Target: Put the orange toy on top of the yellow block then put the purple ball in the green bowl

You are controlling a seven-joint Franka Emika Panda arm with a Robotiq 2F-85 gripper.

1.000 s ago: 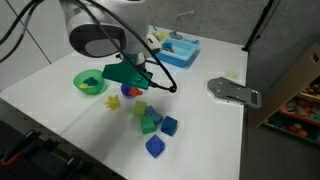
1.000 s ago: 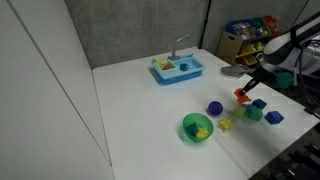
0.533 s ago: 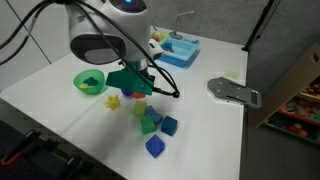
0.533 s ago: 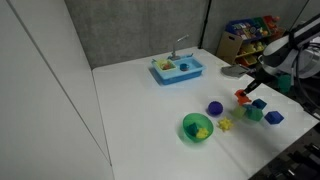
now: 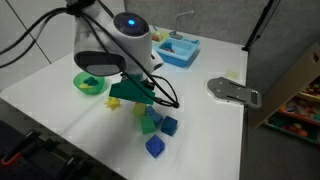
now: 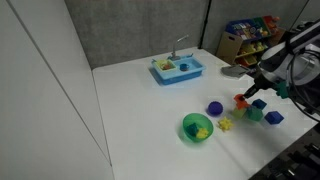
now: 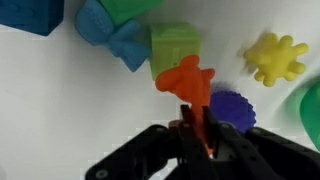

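Observation:
My gripper (image 7: pixel 197 122) is shut on the orange toy (image 7: pixel 185 80) and holds it by its lower end. In the wrist view the toy overlaps the near edge of the pale yellow block (image 7: pixel 175 42); I cannot tell whether they touch. The purple ball (image 7: pixel 232 110) lies just right of the toy, and the green bowl (image 7: pixel 313 108) shows at the right edge. In an exterior view the gripper (image 6: pixel 246 93) holds the toy (image 6: pixel 241 99) over the block cluster, with the ball (image 6: pixel 214 108) and the bowl (image 6: pixel 197 127) alongside. The bowl also shows in an exterior view (image 5: pixel 88 82).
Blue blocks (image 7: pixel 110 35) and a green block (image 7: pixel 140 8) crowd beside the yellow block. A flat yellow star piece (image 7: pixel 275 57) lies near the ball. A blue toy sink (image 5: pixel 180 50) stands at the back. A grey flat object (image 5: pixel 232 91) lies near the table edge.
The arm has come down and moved toward the block cluster with the orange toy still held. The blocks, ball and bowl have not moved.

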